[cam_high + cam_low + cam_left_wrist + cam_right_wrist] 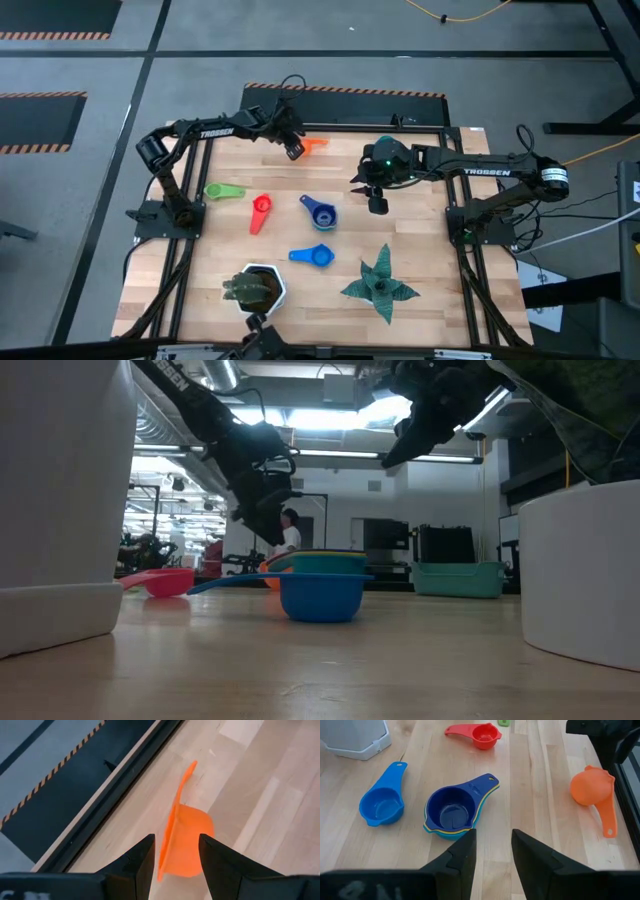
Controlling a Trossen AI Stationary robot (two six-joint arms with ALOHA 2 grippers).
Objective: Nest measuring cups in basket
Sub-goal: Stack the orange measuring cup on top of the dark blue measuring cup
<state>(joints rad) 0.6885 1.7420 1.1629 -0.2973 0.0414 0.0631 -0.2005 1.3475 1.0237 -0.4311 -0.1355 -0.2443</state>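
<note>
Wooden table [420, 240] holds loose red, green, blue cups and a part-nested dark blue stack [321, 213]; beside it my left gripper [176, 851] hovers above the orange cup [185, 837], fingers spread; nothing basketed.

This is a robotics lab or industrial workshop hall rather than a home. The wooden table [330, 240] sits in a black metal frame [345, 95] on a grey concrete floor [300, 40] marked with orange-and-black hazard tape [55, 36], with a yellow cable [455, 15] trailing across it and two dark arms bolted at the table's sides. Beyond the table the low view shows exposed ceiling ducts [215, 372], strip lights [330, 420], racks of equipment [445, 545] and a person [290, 532] standing far back in the room.
</note>
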